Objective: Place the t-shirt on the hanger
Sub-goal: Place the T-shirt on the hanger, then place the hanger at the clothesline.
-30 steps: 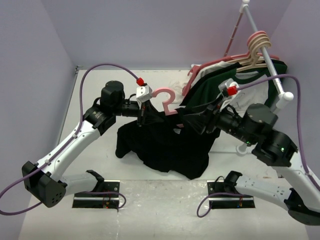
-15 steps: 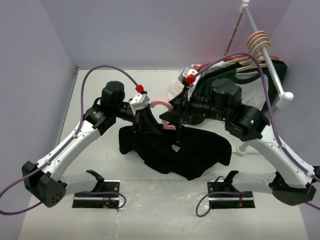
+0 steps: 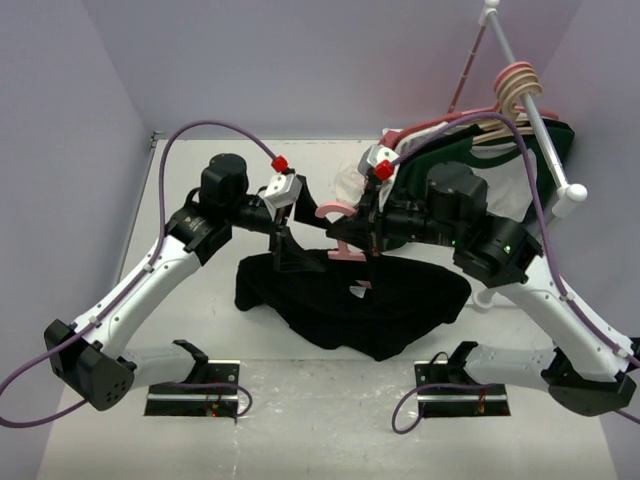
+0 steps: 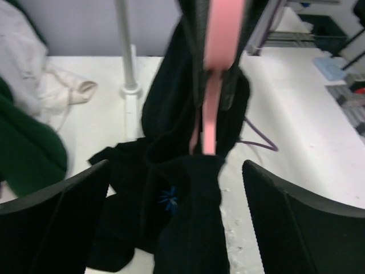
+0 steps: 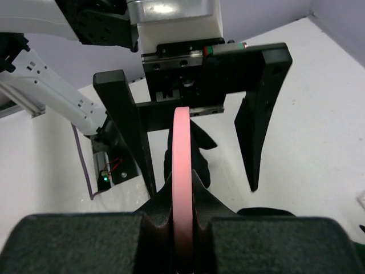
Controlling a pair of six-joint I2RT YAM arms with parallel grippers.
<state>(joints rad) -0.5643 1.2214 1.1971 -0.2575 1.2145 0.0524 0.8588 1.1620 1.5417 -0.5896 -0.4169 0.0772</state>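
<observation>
R hand [image 5: 181,220] clenched on pink hanger [image 5: 181,142], mid-desk. L hand [image 4: 175,168] released, fingers spread either side of hanger. Hanger's lower end seems tucked into black t-shirt [image 3: 370,300], w/ most cloth heaped on desk [image 3: 320,395].

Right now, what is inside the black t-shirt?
The pink hanger goes down into the t-shirt. Its hook is outside, above the cloth. The fabric covers how far the hanger's arms reach inside.
</observation>
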